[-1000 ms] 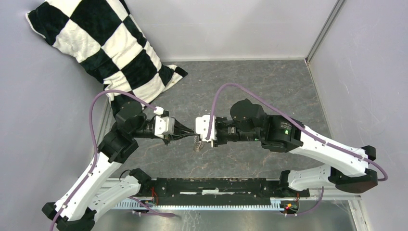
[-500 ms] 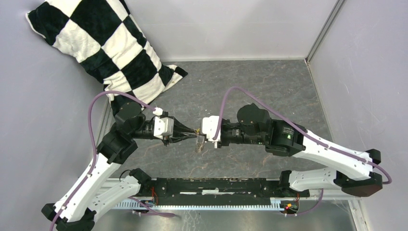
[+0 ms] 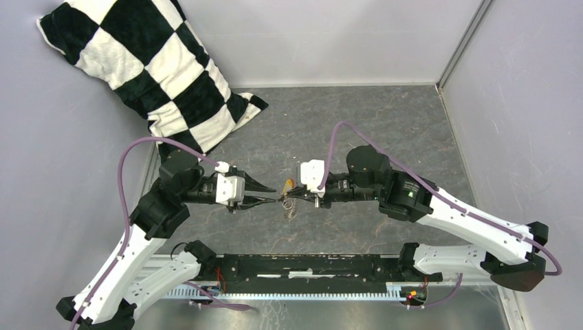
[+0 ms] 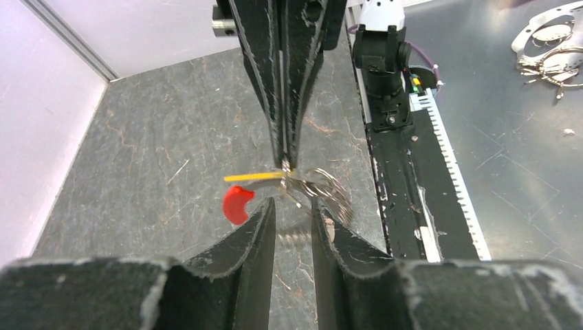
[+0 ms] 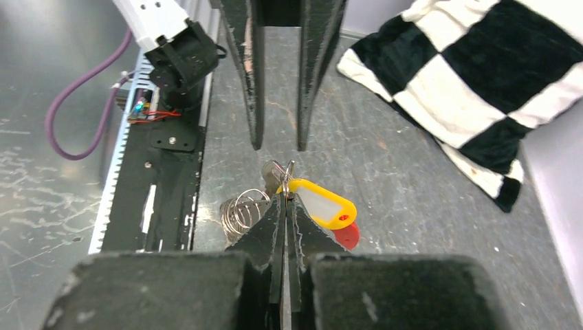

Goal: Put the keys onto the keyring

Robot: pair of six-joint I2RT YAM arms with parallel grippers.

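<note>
Still close together as a second ago, tips nearly meeting over the middle of the table (image 3: 385, 124): left gripper (image 4: 293, 205) now opening, right gripper (image 5: 284, 199) shut on the load. Pinches fully closed, on the right, at the spot joining the yellow key (image 5: 320, 204) to the keyring (image 5: 237, 210), with no gap seen between the fingers. Carries the key flat out to one side of the closed tips and the silvery coils of the ring hanging to the other side, a small red piece (image 5: 348, 237) just under the key. Stands narrowly parted on the left, holding nothing. Faces the pinch head-on from near, with key and ring just beyond the left tips rather than between them. No contact between coils and table. Leaves a black-and-white checked pillow (image 3: 137, 62) well apart at the far left corner.
</note>
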